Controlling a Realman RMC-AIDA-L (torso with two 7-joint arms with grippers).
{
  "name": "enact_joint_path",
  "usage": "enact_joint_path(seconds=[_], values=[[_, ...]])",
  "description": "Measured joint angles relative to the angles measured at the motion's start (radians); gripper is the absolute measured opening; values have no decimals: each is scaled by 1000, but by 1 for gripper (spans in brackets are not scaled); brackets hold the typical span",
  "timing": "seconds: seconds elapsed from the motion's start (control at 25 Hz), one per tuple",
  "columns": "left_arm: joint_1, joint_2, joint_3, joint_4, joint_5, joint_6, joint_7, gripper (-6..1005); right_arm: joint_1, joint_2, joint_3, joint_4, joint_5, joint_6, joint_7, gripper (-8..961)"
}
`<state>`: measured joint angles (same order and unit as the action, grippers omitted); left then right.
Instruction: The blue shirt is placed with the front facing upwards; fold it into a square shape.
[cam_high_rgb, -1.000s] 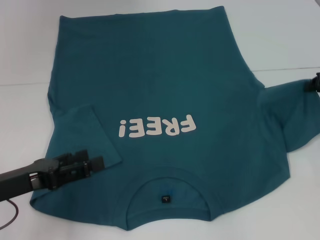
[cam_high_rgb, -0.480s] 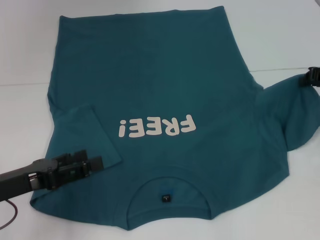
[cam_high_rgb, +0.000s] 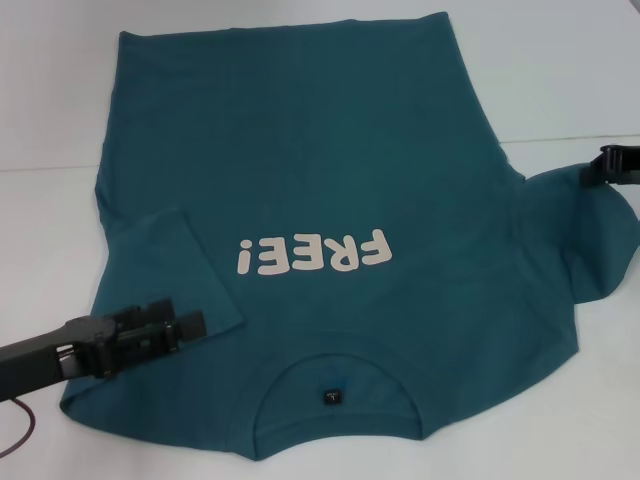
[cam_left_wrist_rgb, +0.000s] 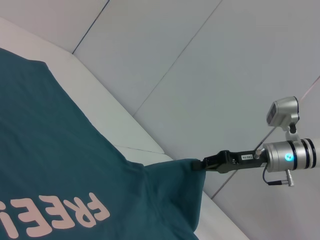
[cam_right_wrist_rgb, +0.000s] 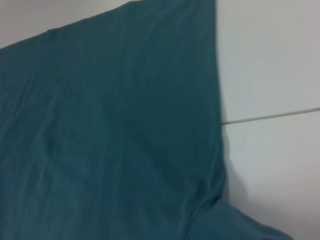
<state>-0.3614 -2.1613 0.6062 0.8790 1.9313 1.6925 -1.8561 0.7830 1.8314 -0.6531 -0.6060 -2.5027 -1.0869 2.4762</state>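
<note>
The blue shirt (cam_high_rgb: 300, 150) lies front up on the white table, its pale "FREE!" lettering (cam_high_rgb: 312, 255) and dark neck label (cam_high_rgb: 330, 398) toward me. The sleeve on my left (cam_high_rgb: 175, 265) is folded inward onto the body. My left gripper (cam_high_rgb: 190, 325) hovers over the shirt beside that folded sleeve. At the right edge, my right gripper (cam_high_rgb: 603, 165) is shut on the tip of the other sleeve (cam_high_rgb: 580, 230) and holds it raised off the table. In the left wrist view the right gripper (cam_left_wrist_rgb: 204, 164) pinches the sleeve corner. The right wrist view shows shirt cloth (cam_right_wrist_rgb: 110, 125) and white table.
The white table (cam_high_rgb: 560, 80) extends around the shirt, with a thin seam line (cam_high_rgb: 570, 137) across it. A red cable (cam_high_rgb: 25, 435) hangs below my left arm at the near left. The right arm's silver wrist (cam_left_wrist_rgb: 290, 156) shows in the left wrist view.
My right gripper has carried the sleeve tip inward, toward the shirt's body, bunching the sleeve. My left gripper has not moved.
</note>
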Motion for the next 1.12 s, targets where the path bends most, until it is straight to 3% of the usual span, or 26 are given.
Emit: enact_joint_path(seconds=[0.28, 0.72, 1.12], values=[[0, -1, -2, 0, 0, -10, 0, 916, 25, 14, -78, -12, -2, -44, 1, 47], [3, -2, -35, 0, 0, -12, 0, 916, 61, 20, -78, -15, -1, -27, 41, 53], [0, -3, -45, -2, 0, -14, -1, 915, 112, 57, -104, 25, -4, 70, 65, 58]])
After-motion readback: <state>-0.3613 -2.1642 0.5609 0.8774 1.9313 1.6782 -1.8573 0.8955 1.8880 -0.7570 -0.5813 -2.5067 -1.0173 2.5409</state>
